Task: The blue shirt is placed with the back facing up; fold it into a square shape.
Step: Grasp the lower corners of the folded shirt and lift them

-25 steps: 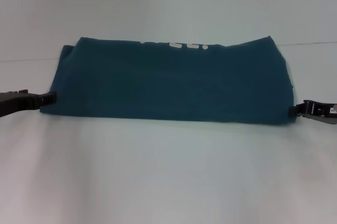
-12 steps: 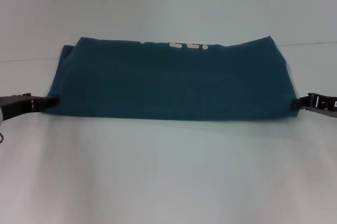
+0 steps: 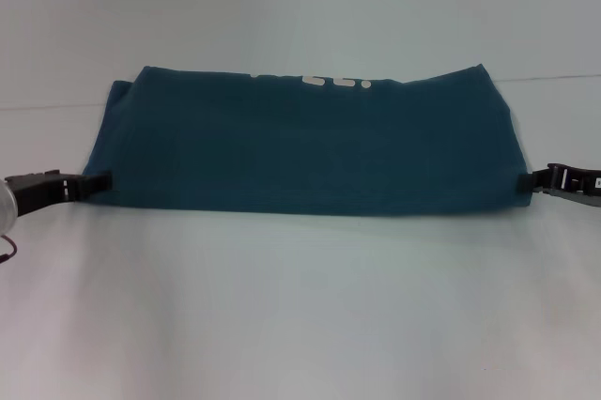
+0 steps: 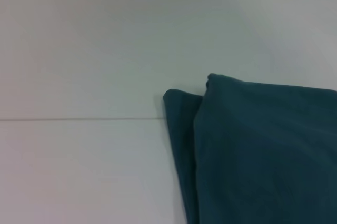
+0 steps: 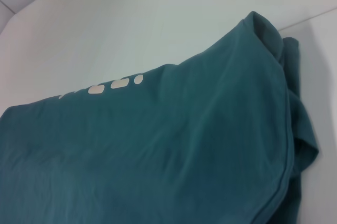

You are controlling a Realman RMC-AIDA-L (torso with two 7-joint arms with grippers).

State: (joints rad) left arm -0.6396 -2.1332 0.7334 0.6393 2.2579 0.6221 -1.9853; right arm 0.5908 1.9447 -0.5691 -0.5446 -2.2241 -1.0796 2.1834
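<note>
Near edge: blue shirt (image 3: 305, 142) lies flat on the white table (image 3: 300, 306) as a wide folded band, long hem toward the robot, not yet square. Left gripper (image 3: 94, 180) sits at the shirt's near left corner, right gripper (image 3: 528, 184) at the near right corner, both low at table level; whether the left is released or clenched on cloth cannot be told; the right is closed, likely on cloth. Farther back, bits of white lettering (image 3: 335, 83) peek along the far fold. Risk, as judged: if only the top layer is pinched, the layers could slide apart and skew the next fold; uneven lift between arms would wrinkle it. No containers in view.
</note>
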